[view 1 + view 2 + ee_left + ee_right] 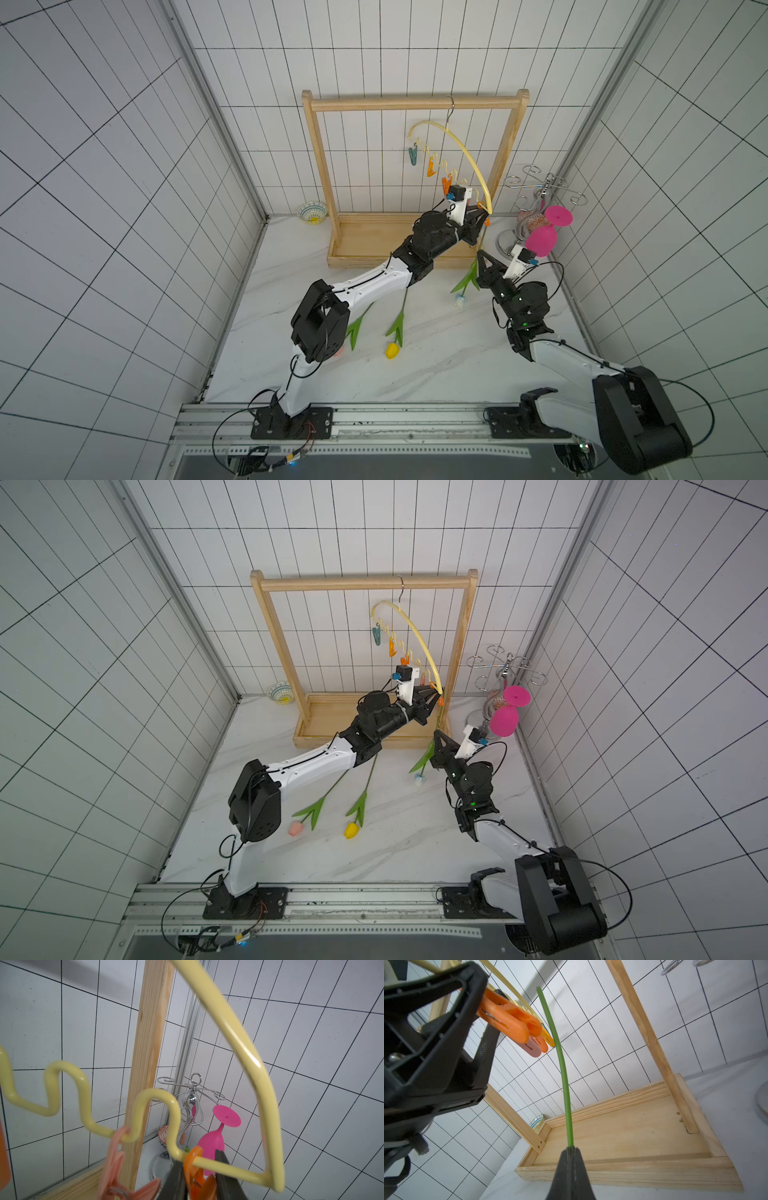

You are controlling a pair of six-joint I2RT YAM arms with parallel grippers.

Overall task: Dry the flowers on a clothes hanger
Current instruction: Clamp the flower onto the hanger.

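On the near part of the white marble bench, a yellow tulip is lying with its head toward the arm bases and its stem pointing back under the left arm. Just beside it, a pink tulip is lying the same way, with its head showing clearly in a top view by the left arm's elbow. Farther in and to the right, the right gripper is clenching the green stem of the white tulip. The flower is hanging head down close over the bench, and the stem is rising toward the hanger. In the right wrist view, the stem's bare tip is standing just beside the mouths of the bunched clips; whether any clip is gripping it cannot be told. Beyond that, the left gripper is squeezing the orange clip at the right end of the hanger's wavy bar, with one finger pressing on each side. The pale yellow hanger is hanging by its metal hook from the top bar of the wooden rack. It is tilting, so its right end is sitting low and its left end, carrying a teal clip, is sitting high. By the back wall, a small patterned bowl is sitting left of the rack. To the rack's right, a silver stand is holding a magenta goblet upside down.
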